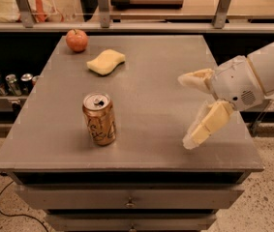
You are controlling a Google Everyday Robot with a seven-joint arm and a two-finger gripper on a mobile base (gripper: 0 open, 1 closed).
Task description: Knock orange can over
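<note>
I've got the orange can [99,119] upright on the grey table [146,76], near the front edge, pull-tab top facing up. The gripper [185,111] hangs over the tabletop well to the right of the can, approx level w/ it, no contact. Its two pale fingers [209,122] are spread wide apart w/ nothing between them. One tip points toward the can; the other slants down at the table, touching or above it, can't tell. Behind the can lies a yellow sponge [106,62], and further back, slightly left, a red apple [76,40]. Left of the can, off the table on a lower shelf, stand small silver cans [10,82].
</note>
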